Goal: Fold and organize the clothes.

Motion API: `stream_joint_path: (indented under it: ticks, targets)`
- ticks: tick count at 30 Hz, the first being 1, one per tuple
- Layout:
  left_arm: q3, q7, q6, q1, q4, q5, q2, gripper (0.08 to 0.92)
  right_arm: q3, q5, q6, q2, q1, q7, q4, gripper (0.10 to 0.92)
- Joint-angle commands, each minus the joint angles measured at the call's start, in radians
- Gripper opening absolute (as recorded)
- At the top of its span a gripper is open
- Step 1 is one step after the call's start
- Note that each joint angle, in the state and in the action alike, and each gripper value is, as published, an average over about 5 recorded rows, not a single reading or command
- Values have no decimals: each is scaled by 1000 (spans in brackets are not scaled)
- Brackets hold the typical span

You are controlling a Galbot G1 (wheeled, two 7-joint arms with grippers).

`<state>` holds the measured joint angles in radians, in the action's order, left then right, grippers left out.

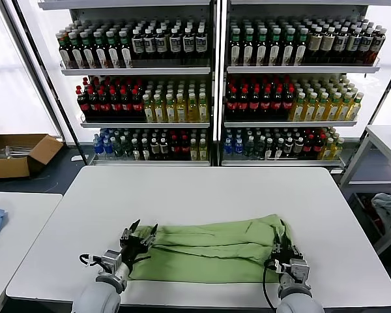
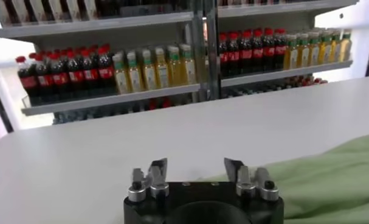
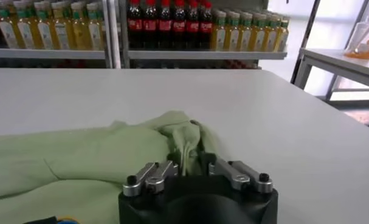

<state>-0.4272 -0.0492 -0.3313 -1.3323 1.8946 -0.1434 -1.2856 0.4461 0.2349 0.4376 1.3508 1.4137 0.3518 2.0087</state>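
The polo shirt [image 1: 215, 251] lies on the white desk [image 1: 202, 195] as a long, partly folded band stretching between the two pincers, its long axis running from the left pincer [image 1: 138, 240] across to the right pincer [image 1: 285, 253]. Which end holds the collar I cannot tell; no buttons or print show.

The left pincer sits just beside the shirt's end with its fingers spread, and the left wrist view shows bare desk between them, the green cloth [image 2: 330, 176] lying off to one side and not gripped. The right pincer is at the opposite end, where the cloth bunches into a raised, creased hump [image 3: 184, 131] directly ahead of its fingers. Its fingers look parted with fabric gathered between them, though whether they actually press on it is hard to judge.

The fabric looks light, soft and limp: it will sag, crease and trail on the desk when lifted. The best hold is likely at the two end edges, pinching through all layers near the corners so the fold stays even.
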Motion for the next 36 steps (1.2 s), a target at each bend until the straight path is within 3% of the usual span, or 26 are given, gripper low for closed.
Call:
stream_joint_path:
  ticks: [1,7,13,22,26,36]
  targets:
    - [-23,71,-79,-90,124,58,-41,660,22,-20,-33,-40,31,4,247,445]
    - [-42,116,-122,-119,123,-30,-78,805,49,-4,-32,-67,28,10,288,618]
    - [-48,133,-159,-115,98,-123,-95,822,43,9,-16,-79,18,11,309,780]
    - [-46,128,-174,-114,51,-168,-111,817,34,9,-8,-85,5,9,302,822]
    - [-52,121,-170,-115,38,-186,-109,740,32,8,-13,-83,7,7,294,823]
    - [-74,103,-133,-125,51,-181,-93,437,32,10,-10,-87,-13,9,284,823]
